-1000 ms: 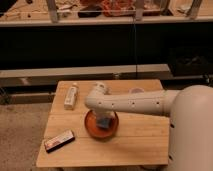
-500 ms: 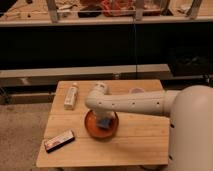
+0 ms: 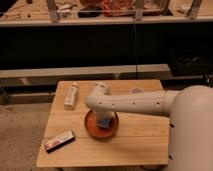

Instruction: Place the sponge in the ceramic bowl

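The ceramic bowl (image 3: pixel 91 128) is orange-red and glossy, sitting on the wooden table (image 3: pixel 135 142) left of centre. My white arm reaches in from the right and bends down over it. The gripper (image 3: pixel 104 119) hangs inside the bowl's rim, just above its floor. A small blue patch, the sponge (image 3: pixel 105 123), shows at the gripper's tip inside the bowl. Whether it is held or lying loose cannot be made out.
A pale bottle (image 3: pixel 71 96) lies at the table's back left. A dark flat bar with a pale label (image 3: pixel 59 141) lies near the front left corner. A small pale cup (image 3: pixel 135 91) stands at the back behind my arm. Dark shelving runs behind the table.
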Robot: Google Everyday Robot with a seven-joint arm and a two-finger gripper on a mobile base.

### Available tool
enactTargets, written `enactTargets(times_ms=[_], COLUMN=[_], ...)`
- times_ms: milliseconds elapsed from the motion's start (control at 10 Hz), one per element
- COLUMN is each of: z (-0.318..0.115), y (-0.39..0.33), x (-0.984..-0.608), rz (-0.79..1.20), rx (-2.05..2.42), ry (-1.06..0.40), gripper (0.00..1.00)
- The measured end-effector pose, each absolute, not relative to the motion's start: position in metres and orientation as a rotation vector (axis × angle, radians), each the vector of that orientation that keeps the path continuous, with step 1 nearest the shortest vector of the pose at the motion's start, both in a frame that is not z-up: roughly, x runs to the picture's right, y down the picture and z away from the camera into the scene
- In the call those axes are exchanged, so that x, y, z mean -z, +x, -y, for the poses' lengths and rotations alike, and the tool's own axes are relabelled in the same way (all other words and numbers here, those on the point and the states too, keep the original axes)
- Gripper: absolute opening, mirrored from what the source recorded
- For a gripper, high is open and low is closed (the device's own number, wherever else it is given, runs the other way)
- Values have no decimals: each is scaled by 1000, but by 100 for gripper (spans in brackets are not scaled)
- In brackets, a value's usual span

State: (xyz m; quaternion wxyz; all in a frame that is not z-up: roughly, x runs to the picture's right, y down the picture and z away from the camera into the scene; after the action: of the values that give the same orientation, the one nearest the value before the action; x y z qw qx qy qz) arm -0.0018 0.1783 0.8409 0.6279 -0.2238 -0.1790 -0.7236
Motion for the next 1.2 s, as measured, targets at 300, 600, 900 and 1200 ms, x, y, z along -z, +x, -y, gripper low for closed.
enactTargets(times_ms=[300,600,900,1200], z=[-179,-179,-179,-178], y=[-1,-1,-1,-1], x=[-842,-843,-844,-845], rz=[414,416,419,425], rx=[1663,1671,1678,1687], ry=[-510,-508,-506,-501], gripper=[47,57,60,54])
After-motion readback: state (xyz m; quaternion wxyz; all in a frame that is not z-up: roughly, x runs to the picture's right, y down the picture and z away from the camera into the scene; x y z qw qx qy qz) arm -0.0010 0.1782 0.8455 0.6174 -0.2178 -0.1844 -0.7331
